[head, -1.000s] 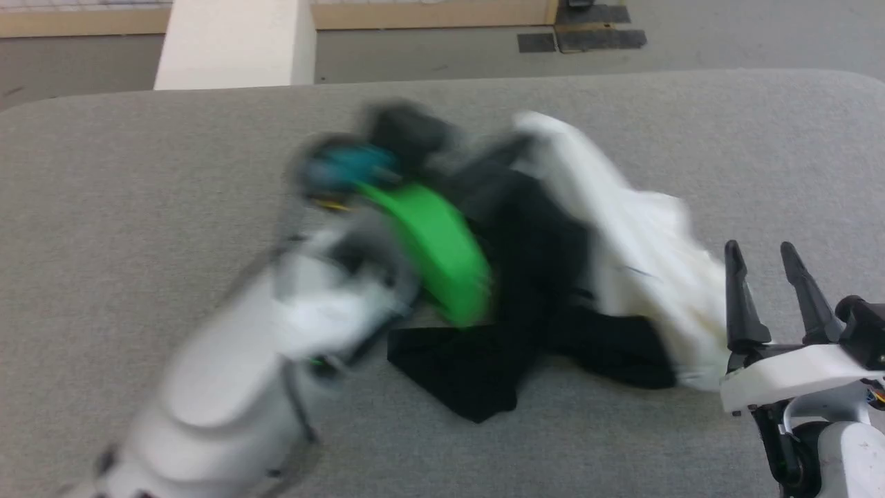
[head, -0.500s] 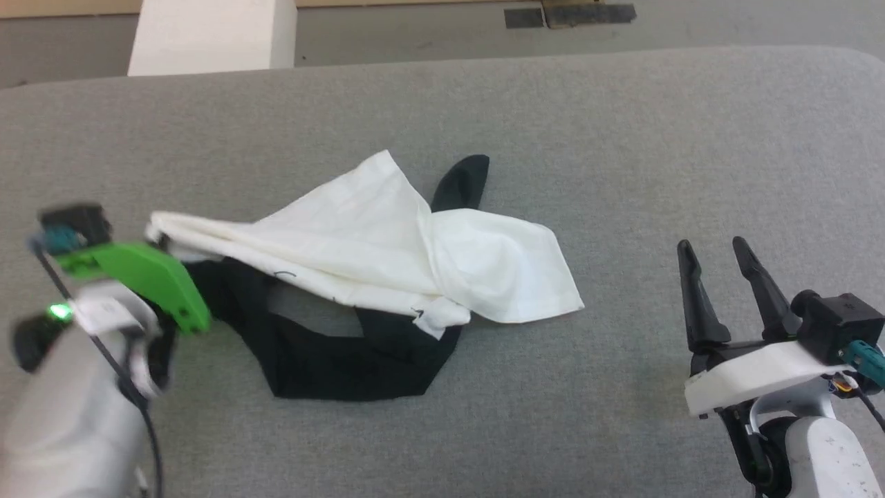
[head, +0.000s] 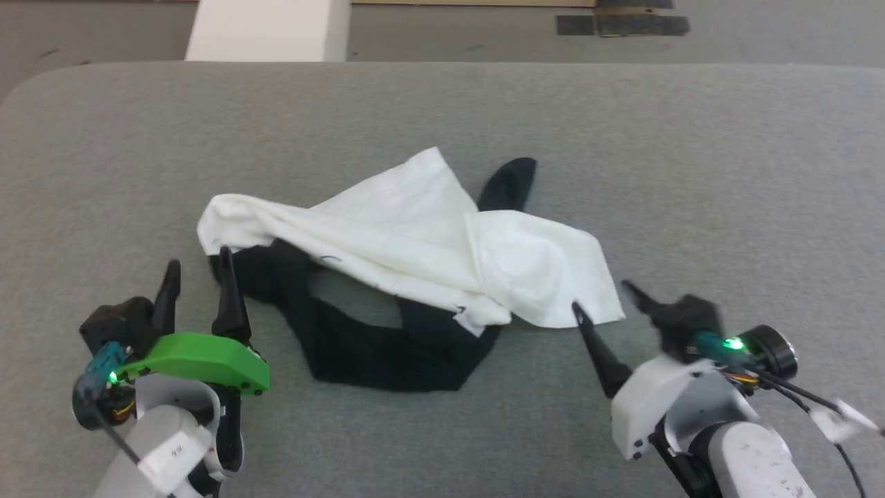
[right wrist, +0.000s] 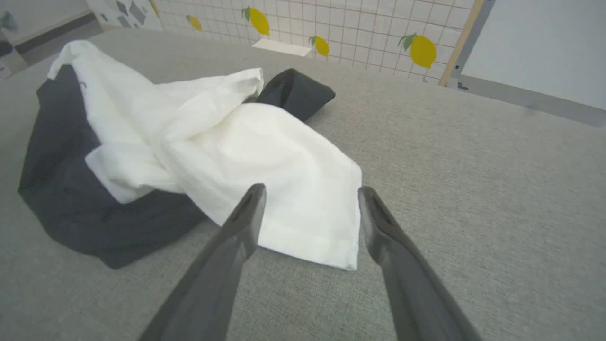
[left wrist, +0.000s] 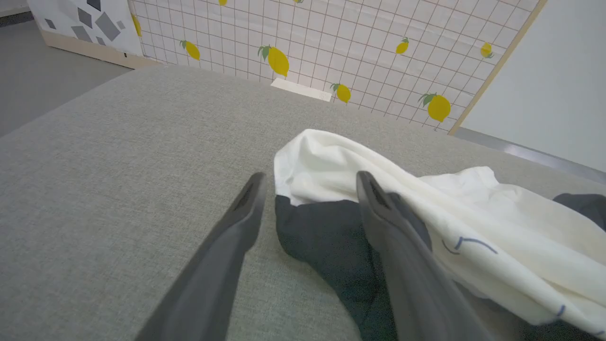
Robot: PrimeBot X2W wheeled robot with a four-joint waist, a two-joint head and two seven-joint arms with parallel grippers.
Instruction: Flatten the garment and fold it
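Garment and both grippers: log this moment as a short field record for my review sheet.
garment: crumpled, not flattened; white body bunched over black parts
surface: grey table
left gripper: open, at the garment's left end, holding nothing
right gripper: open, by the garment's white right corner, holding nothing
fold: not begun

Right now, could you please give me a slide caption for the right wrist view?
Open right pincer aimed at the white corner of the crumpled garment on the grey surface.
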